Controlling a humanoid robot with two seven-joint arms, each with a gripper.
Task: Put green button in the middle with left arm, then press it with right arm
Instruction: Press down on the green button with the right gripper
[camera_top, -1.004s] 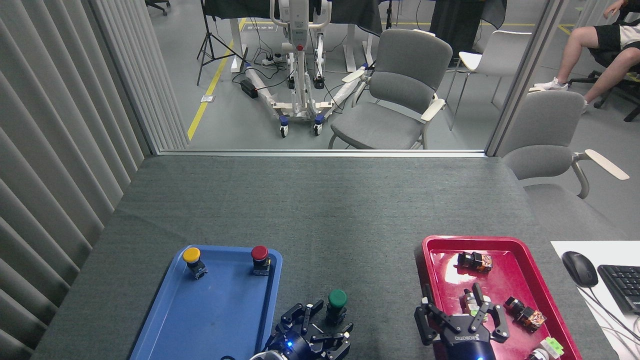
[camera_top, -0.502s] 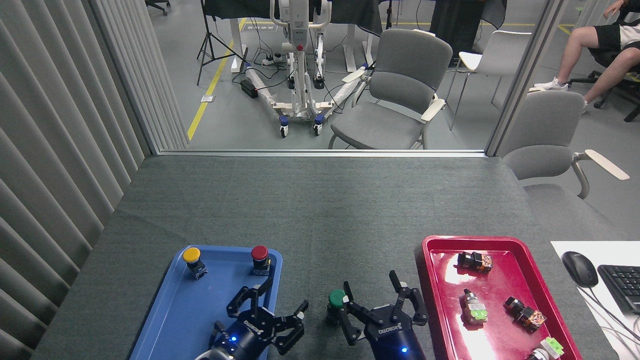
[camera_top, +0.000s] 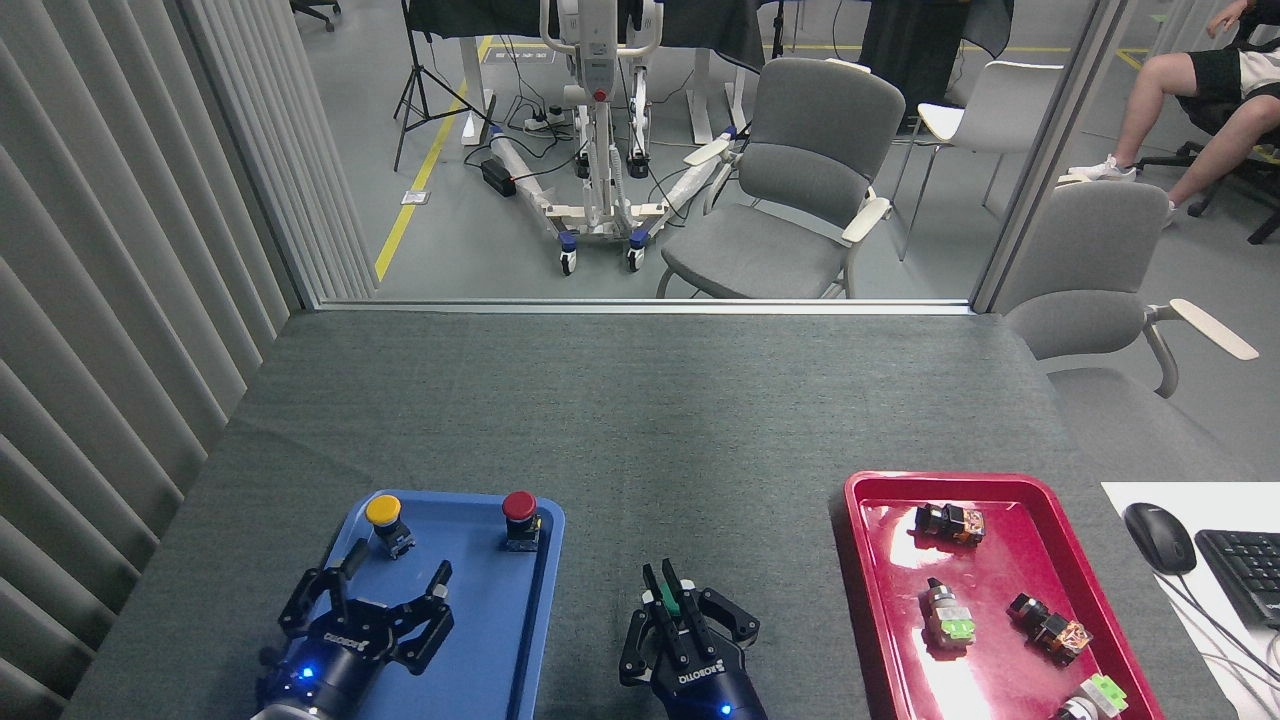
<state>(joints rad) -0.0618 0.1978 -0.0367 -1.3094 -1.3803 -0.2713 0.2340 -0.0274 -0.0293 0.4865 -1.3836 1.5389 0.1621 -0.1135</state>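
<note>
Green button (camera_top: 672, 598): stands on the bare grey table cloth (camera_top: 640, 420) between the two trays, near the front edge. Only a sliver of its green cap shows between the black fingers above it.
Right gripper (camera_top: 668, 592): directly over the green button, fingers drawn together into a narrow bundle, tips at the cap. Whether the tips touch the cap cannot be told. Lettering on the palm faces up.
Left gripper (camera_top: 375, 595): over the blue tray (camera_top: 500, 640), fingers spread wide, nothing between them. Well apart from the green button.
Blue tray: lies at the front left of the cloth. Carries a yellow button (camera_top: 385, 520) near its far left corner and a red button (camera_top: 520, 515) near its far right corner, both upright.
Red tray (camera_top: 870, 600): lies at the front right. Holds several small switch parts; one with a green face (camera_top: 948, 620) lies near the middle, darker ones with orange (camera_top: 950, 520) sit toward the far end and the right side.
Table surroundings: a computer mouse (camera_top: 1160, 536) and a keyboard (camera_top: 1245, 570) rest on a white surface at the right edge.
Background: grey chairs (camera_top: 800, 180) and a white wheeled stand (camera_top: 600, 150) on the floor beyond the table; a seated person's legs (camera_top: 1180, 100) show at the top right.
</note>
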